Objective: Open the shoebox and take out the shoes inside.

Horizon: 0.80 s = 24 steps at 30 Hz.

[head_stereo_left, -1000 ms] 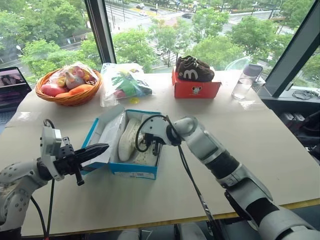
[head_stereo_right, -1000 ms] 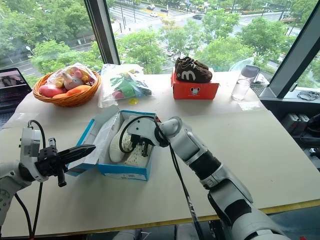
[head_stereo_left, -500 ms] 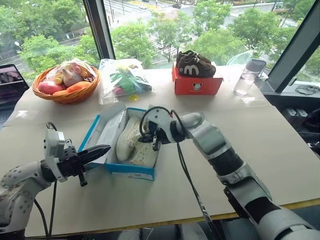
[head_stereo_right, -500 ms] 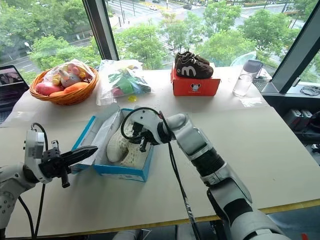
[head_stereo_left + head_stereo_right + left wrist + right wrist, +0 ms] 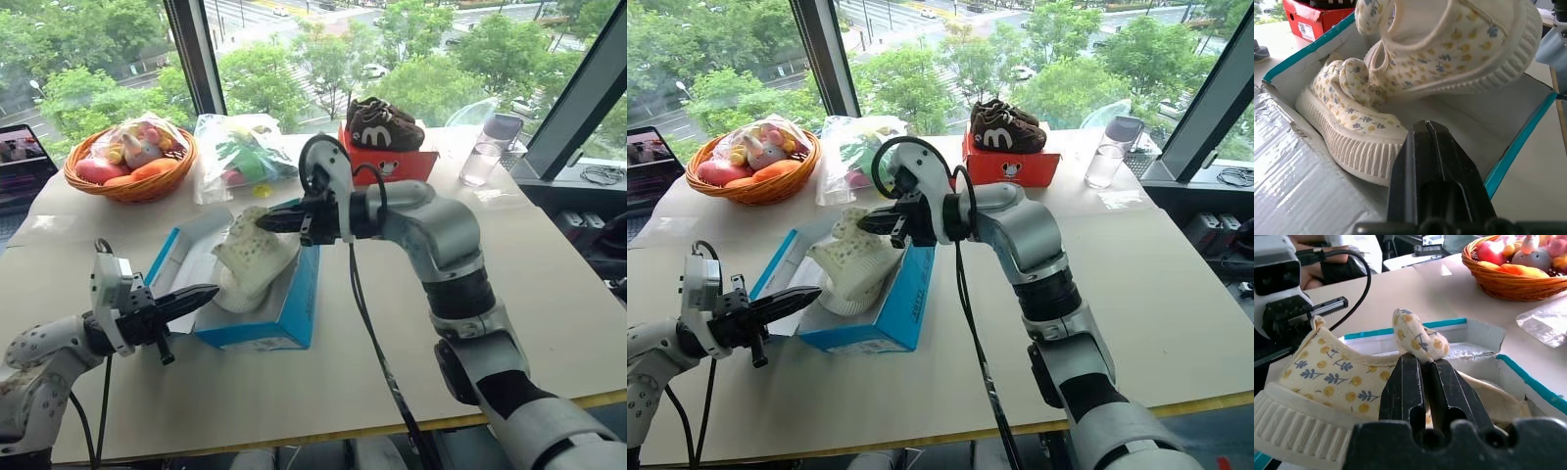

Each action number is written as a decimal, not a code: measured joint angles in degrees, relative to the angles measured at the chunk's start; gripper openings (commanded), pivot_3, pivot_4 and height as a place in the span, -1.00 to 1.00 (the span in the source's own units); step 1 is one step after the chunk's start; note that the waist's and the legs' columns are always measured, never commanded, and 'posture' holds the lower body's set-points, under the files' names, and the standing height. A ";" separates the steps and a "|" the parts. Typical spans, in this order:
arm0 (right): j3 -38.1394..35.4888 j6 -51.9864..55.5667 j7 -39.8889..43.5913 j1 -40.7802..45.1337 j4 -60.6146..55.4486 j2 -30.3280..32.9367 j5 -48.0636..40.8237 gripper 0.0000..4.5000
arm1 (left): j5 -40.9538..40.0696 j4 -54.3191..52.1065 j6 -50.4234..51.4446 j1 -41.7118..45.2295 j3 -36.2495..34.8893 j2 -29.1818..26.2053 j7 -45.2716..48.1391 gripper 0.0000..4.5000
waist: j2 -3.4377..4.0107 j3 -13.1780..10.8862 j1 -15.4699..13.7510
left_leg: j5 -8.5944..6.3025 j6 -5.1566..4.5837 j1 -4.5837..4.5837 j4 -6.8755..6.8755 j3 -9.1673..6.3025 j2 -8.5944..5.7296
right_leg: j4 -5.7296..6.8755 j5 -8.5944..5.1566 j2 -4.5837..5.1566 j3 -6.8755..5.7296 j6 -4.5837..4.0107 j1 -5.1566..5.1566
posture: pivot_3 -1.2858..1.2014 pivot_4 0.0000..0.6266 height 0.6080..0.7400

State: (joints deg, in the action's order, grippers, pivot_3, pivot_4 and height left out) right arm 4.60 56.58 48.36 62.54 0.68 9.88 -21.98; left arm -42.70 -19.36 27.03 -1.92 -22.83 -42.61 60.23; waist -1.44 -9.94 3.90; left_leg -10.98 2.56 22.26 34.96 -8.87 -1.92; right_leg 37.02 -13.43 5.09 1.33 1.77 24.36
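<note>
The blue shoebox (image 5: 286,305) lies open on the table, and its right side looks tipped up. My right gripper (image 5: 263,223) is shut on the top flap of one cream-white shoe (image 5: 250,257) and holds it in the air above the box. The right wrist view shows the fingers (image 5: 1406,382) pinching that flap. The other shoe (image 5: 1347,122) lies inside the box on its white lining. My left gripper (image 5: 208,291) is shut and empty, pointing level at the box's near left corner.
Along the far edge stand a wicker basket (image 5: 130,164) of toys, a clear plastic bag (image 5: 240,157), a red-orange box (image 5: 387,168) topped with dark brown shoes (image 5: 384,125), and a clear bottle (image 5: 487,149). A laptop (image 5: 22,166) sits far left.
My right gripper has risen and rolled, lifting the cream shoe out of the box. The box has tipped up on its right side. The left gripper has stayed in place.
</note>
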 measured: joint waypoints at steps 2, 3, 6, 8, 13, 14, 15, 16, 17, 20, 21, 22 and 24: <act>-1.47 0.70 -1.45 0.27 0.48 -0.37 -1.71 -0.99 | 0.22 0.06 -0.51 0.12 0.03 -0.09 0.01 -1.00 | 0.00 0.00 -0.06 | 0.00 0.00 0.00 0.00 0.00 -0.01 | 0.00 0.00 0.00 0.00 0.00 -0.01 | 0.03 -0.52 1.00; -1.67 0.89 -1.73 0.27 0.63 -0.39 -1.89 -0.99 | 0.28 0.08 -0.54 0.13 0.03 -0.16 0.01 -1.00 | 0.00 0.00 -0.07 | 0.00 0.00 0.00 0.00 0.00 -0.01 | 0.00 0.00 0.01 0.00 0.00 -0.01 | 0.03 -0.52 1.00; -3.34 1.98 -3.66 0.26 1.59 -1.44 -3.85 -0.99 | 0.59 0.24 -0.56 0.20 0.03 -0.36 0.03 -1.00 | 0.00 0.00 -0.06 | 0.00 0.00 0.00 0.00 0.00 0.00 | 0.00 0.00 0.00 0.00 0.00 -0.01 | 0.03 -0.52 1.00; -4.37 3.05 -4.81 0.24 2.15 -1.96 -5.25 -0.99 | 0.62 0.39 -0.56 0.44 0.05 -0.48 0.07 -1.00 | 0.01 0.00 -0.05 | 0.00 0.00 0.00 0.01 0.00 0.00 | 0.01 0.00 0.00 0.00 0.00 -0.01 | 0.03 -0.52 1.00; -4.03 3.04 -5.94 -0.44 2.15 -0.85 -5.69 -0.99 | 1.01 0.95 -0.58 0.66 0.07 -0.87 0.30 -1.00 | 0.01 -0.01 -0.05 | 0.00 0.00 0.00 0.00 0.00 -0.01 | 0.01 0.00 -0.01 0.00 0.00 -0.01 | 0.03 -0.52 1.00; -4.30 3.13 -6.28 -0.45 2.18 -0.92 -6.35 -0.99 | 1.06 1.07 -0.58 0.66 0.07 -0.90 0.42 -1.00 | 0.01 -0.01 0.01 | 0.00 0.00 -0.01 0.01 0.00 -0.01 | 0.01 0.00 0.00 0.00 0.00 -0.01 | 0.03 -0.52 1.00; -5.31 3.41 -6.82 -0.45 2.30 -1.27 -6.98 -0.99 | 1.09 1.19 -0.58 0.67 0.08 -0.94 0.52 -1.00 | 0.01 -0.01 0.04 | 0.00 0.00 -0.01 0.01 0.01 0.00 | 0.01 0.00 -0.01 0.00 0.01 -0.02 | 0.03 -0.52 1.00; -5.92 3.50 -7.23 -0.44 2.50 -1.33 -7.58 -0.99 | 1.10 1.22 -0.58 0.68 0.08 -0.94 0.55 -1.00 | 0.01 -0.01 0.03 | 0.00 0.00 -0.01 0.01 0.00 0.00 | 0.01 0.00 -0.01 0.00 0.00 -0.02 | 0.03 -0.52 1.00; -6.71 3.58 -7.68 -0.41 3.01 -1.33 -8.23 -0.99 | 1.10 1.27 -0.58 0.68 0.08 -0.96 0.63 -1.00 | 0.01 -0.01 0.00 | 0.00 -0.01 -0.01 0.01 0.00 0.00 | 0.01 0.00 -0.01 0.00 0.00 -0.02 | 0.03 -0.52 1.00; -7.95 3.59 -8.93 -0.25 4.29 -1.14 -8.81 -0.99 | 1.14 1.41 -0.58 0.69 0.13 -1.31 1.08 -1.00 | 0.02 -0.01 -0.03 | 0.00 0.00 0.00 0.01 0.01 -0.01 | 0.01 0.00 -0.01 0.00 0.00 -0.02 | 0.03 -0.52 1.00; -8.36 3.68 -9.30 -0.21 4.55 -1.10 -9.24 -0.99 | 1.21 1.41 -0.58 0.70 0.14 -1.58 1.25 -1.00 | 0.02 -0.01 -0.02 | 0.00 0.00 0.00 0.00 0.00 -0.01 | 0.01 0.00 -0.01 0.00 0.00 -0.02 | 0.03 -0.52 1.00; -8.79 3.82 -9.68 -0.18 4.70 -0.98 -9.93 -0.99 | 1.34 1.41 -0.58 0.73 0.15 -1.93 1.35 -1.00 | 0.02 -0.01 -0.03 | 0.00 0.00 0.01 0.00 0.00 -0.01 | 0.01 0.00 -0.01 0.00 -0.01 -0.02 | 0.03 -0.52 1.00; -9.46 4.02 -10.06 0.02 5.01 -0.30 -10.80 -0.99 | 1.66 1.41 -0.59 1.17 0.15 -2.34 1.61 -1.00 | 0.03 -0.02 -0.03 | 0.00 -0.01 0.01 0.01 0.00 -0.01 | 0.01 0.00 -0.01 0.00 0.00 -0.02 | 0.03 -0.52 1.00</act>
State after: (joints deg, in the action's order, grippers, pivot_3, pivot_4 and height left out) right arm -4.87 60.60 38.30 62.56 5.69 9.58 -32.78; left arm -41.04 -17.95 26.44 -0.75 -22.68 -44.95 61.84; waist -1.41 -9.96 3.87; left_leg -10.98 2.55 22.27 34.97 -8.86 -1.93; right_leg 37.03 -13.43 5.08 1.33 1.77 24.34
